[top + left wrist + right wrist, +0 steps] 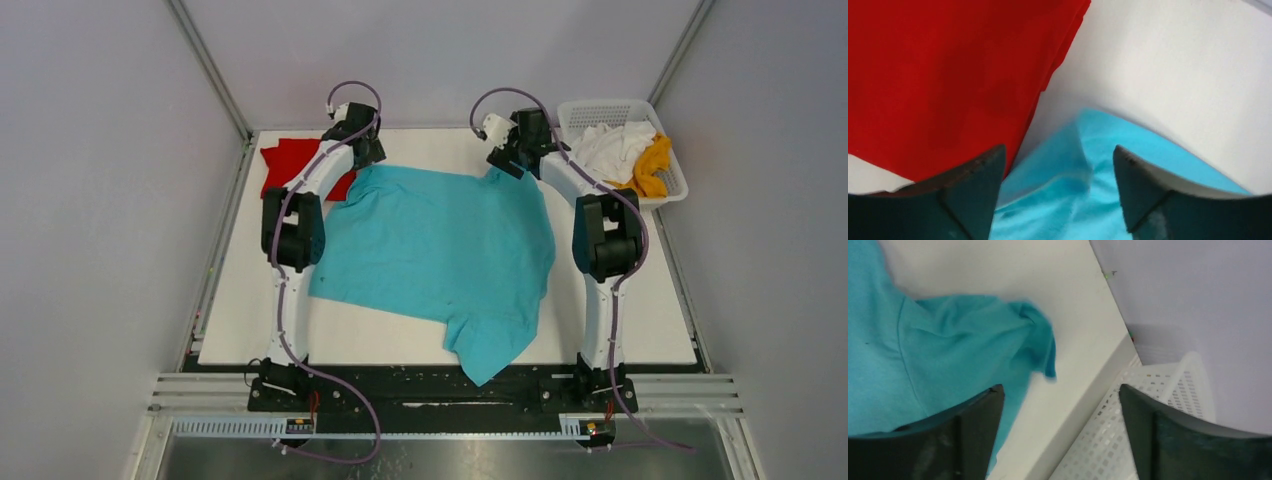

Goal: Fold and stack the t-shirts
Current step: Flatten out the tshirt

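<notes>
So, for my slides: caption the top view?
Turquoise t-shirt spread out, left gripper and right gripper open at its far corners, red t-shirt alongside.

White lattice basket point(605, 106) on the white table's point(250, 320) far right corner; pale grey walls point(100, 200) around.

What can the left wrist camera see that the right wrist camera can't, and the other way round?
Only the left wrist view shows the red t-shirt. Only the right wrist view shows the white lattice basket on the table, and a grey wall. Both show the turquoise t-shirt on the white table, each framed by an open gripper: the left gripper or the right gripper.
</notes>
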Available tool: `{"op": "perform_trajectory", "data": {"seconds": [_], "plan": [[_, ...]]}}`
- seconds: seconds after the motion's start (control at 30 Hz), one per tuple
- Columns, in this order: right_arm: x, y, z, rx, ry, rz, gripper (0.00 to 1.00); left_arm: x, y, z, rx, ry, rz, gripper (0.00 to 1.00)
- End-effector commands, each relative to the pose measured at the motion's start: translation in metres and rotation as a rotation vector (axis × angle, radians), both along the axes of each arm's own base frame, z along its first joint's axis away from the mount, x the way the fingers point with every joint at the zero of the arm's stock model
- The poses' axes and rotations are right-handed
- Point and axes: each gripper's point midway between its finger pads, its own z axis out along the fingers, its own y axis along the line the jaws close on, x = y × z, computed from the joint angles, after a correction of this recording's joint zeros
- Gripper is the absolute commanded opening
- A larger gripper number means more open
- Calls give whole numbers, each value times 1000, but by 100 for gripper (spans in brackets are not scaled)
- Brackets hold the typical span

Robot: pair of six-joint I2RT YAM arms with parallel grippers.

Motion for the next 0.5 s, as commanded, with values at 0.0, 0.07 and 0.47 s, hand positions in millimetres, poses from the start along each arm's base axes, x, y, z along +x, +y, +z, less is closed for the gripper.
{"op": "perform_trajectory", "data": {"seconds": [0.0,0.07,0.47], "plan": [[40,12,97,219,-334,-79,99,12,-1,56,-40,-100,-2,95],[28,13,119,365,-387,-154,100,3,-7,69,-81,-125,-21,99],[-145,3,74,974,62,-852,100,-107,-23,95,-228,-97,-106,99]]}}
